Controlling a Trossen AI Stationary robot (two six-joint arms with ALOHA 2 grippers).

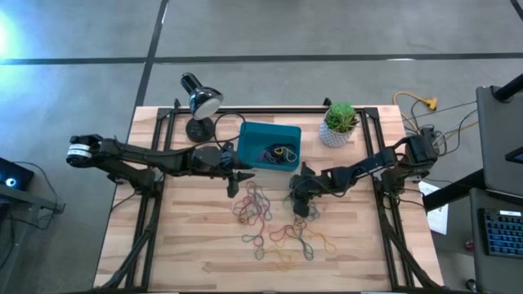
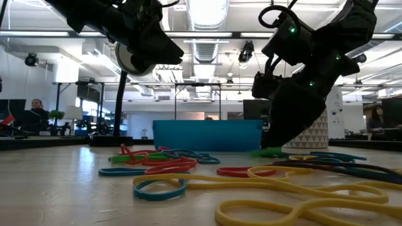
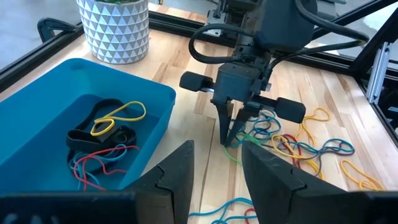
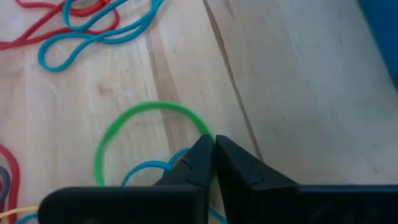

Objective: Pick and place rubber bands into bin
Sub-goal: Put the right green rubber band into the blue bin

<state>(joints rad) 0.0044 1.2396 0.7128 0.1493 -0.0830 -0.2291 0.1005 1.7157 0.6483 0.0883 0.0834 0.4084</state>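
The right end effector (image 4: 213, 149) is down at the desk (image 1: 196, 245), its two dark fingers pressed together on a green rubber band (image 4: 124, 124) whose loop lies flat on the wood beside a blue one. From the left wrist view, this end effector (image 3: 231, 138) points steeply downward, its wrist above it and the arm reaching in from the desk's right edge. The left end effector (image 3: 217, 171) hangs above the desk just beside the bin (image 1: 268, 145), fingers apart and holding nothing, its arm stretched in low from the left. The bin holds a few bands, yellow, black, red and blue. The other rubber bands (image 1: 274, 224) lie scattered on the desk in front of the bin.
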